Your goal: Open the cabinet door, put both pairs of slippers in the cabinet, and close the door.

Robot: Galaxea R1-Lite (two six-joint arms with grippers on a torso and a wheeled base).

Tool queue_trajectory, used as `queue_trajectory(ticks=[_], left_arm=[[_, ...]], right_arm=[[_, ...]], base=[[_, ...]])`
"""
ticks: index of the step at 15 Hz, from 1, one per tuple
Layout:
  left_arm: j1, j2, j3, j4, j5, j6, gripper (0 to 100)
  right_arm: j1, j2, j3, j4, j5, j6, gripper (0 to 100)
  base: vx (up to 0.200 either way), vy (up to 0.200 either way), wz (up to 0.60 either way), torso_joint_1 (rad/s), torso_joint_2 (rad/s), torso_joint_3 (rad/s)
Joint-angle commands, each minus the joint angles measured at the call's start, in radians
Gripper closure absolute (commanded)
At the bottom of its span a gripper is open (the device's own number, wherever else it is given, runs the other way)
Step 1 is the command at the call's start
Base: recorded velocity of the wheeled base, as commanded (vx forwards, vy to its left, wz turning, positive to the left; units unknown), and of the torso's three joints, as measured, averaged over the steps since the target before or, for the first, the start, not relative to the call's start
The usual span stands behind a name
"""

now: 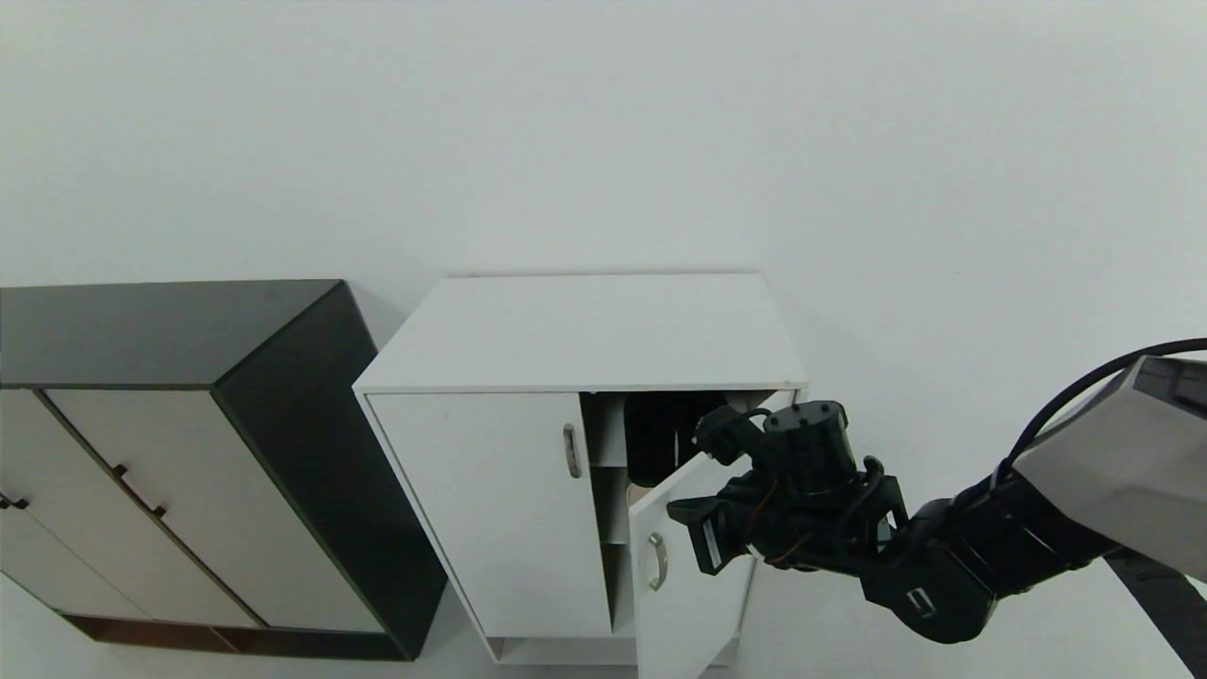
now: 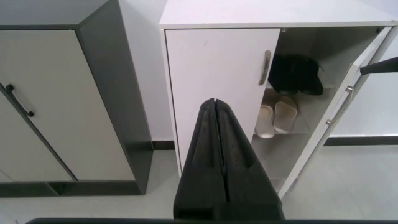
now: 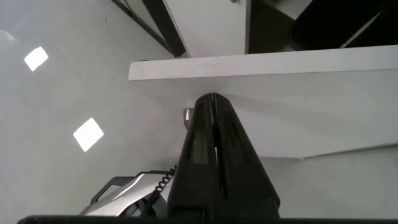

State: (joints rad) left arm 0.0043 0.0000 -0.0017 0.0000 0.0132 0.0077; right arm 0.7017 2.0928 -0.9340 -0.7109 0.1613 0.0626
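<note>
My right hand (image 3: 213, 98): its two fingers are pressed together with just a thin line between them. It holds nothing. Its tip is right by the outside of the open door, just beside the door's metal handle (image 3: 188, 116). I cannot tell if it touches the door.

My left hand (image 2: 216, 102): its fingers are pressed together too, and it holds nothing. It hangs in the air on the near side of the cabinet, pointing at the shut left door, well apart from it.

White cabinet (image 1: 585, 330): it stands on the floor against the far wall. It has two doors.

Left door (image 1: 490, 509): shut flat, with a small metal handle (image 1: 571, 451) near its right edge.

Right door (image 1: 684, 585): partly open, swung out toward me. Its handle (image 1: 657, 561) faces out, near the free edge.

Black slippers (image 2: 297, 74): inside the cabinet on the top shelf, behind the open right door. They sit side by side.

Pale slippers (image 2: 278, 117): inside the cabinet on the shelf just under the black ones. They lie side by side too.

Dark cabinet (image 1: 170, 330): it stands left of the white cabinet, close beside it. It has a black top and side, and pale doors that are shut.

Floor (image 2: 348, 186): pale and smooth, under both cabinets.
</note>
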Motion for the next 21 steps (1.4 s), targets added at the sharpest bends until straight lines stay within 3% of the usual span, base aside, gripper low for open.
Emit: queue_trajectory(ticks=[1,11,17,21], left_arm=[[0.0,0.002,0.0,0.0,0.001,0.0,100],[0.0,0.0,0.0,0.0,0.001,0.0,100],[0.0,0.002,0.0,0.0,0.001,0.0,100],[0.0,0.002,0.0,0.0,0.001,0.0,100]], right_arm=[[-0.005,0.021,-0.02,0.001,0.0,0.0,100],[-0.07,0.121,-0.197,0.03,0.0,0.005,100],[-0.134,0.167,-0.336,0.12,0.0,0.006,100],[-0.143,0.184,-0.365,0.14,0.0,0.006,100]], base=[[0.0,0.0,0.0,0.0,0.0,0.0],[0.0,0.0,0.0,0.0,0.0,0.0],[0.0,0.0,0.0,0.0,0.0,0.0],[0.0,0.0,0.0,0.0,0.0,0.0]])
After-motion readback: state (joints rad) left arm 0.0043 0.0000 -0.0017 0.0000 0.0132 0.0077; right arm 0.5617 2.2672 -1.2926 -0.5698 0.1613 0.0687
